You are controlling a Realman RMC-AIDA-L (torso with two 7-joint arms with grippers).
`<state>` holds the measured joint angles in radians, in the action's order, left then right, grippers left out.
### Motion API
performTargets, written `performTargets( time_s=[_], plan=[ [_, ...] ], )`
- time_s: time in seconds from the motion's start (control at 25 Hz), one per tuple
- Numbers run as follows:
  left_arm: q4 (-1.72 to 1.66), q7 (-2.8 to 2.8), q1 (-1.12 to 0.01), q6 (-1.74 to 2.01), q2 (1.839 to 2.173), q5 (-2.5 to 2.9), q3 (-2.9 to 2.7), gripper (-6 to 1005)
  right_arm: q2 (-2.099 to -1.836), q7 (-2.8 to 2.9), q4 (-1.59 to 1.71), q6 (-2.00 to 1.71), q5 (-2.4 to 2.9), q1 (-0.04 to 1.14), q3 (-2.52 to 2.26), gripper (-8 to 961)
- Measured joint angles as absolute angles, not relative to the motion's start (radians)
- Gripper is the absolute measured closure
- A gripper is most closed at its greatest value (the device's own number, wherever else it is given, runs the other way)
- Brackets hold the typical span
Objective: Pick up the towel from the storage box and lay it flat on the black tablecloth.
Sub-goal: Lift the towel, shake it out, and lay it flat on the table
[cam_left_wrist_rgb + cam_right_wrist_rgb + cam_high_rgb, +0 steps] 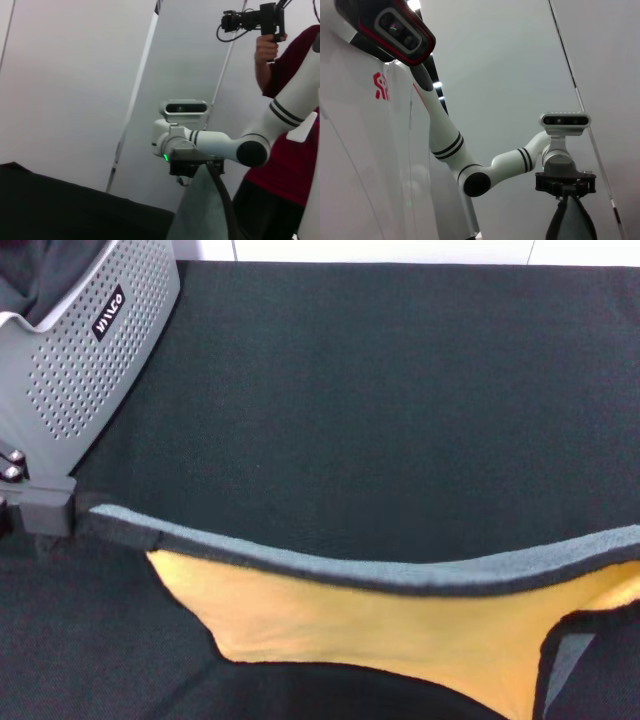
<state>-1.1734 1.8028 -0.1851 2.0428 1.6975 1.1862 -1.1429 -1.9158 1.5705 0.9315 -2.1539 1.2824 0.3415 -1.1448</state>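
The towel (400,615) hangs stretched above the black tablecloth (380,390) near its front. Its yellow side faces me and the grey side shows along the black-trimmed top edge. My left gripper (45,510) holds the towel's left corner. The right wrist view shows this gripper (565,192) shut on the cloth, with the towel (572,222) hanging below it. My right gripper is beyond the head view's right edge. In the left wrist view the right gripper (192,172) pinches the other corner, with grey cloth (200,210) draping below. The storage box (80,350) stands at the far left.
The storage box has dark fabric inside at its top. A person (290,100) in a dark red shirt holds a camera rig behind the right arm. A pale floor strip runs beyond the tablecloth's far edge (400,262).
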Motion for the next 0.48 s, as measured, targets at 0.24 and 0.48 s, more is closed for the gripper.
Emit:
performTargets(
  time_s=[0.24, 0.48],
  plan=[
    [-1.187, 1.816, -0.195, 2.043, 1.683, 1.163, -1.187, 979, -1.918, 1.610, 0.935, -2.154, 1.282, 0.367, -1.171, 948],
    [-1.219, 1.836, -0.190, 2.043, 1.668, 1.161, -1.189, 979, -1.933, 1.663, 0.961, -2.154, 1.279, 0.375, -1.181, 948]
  ],
)
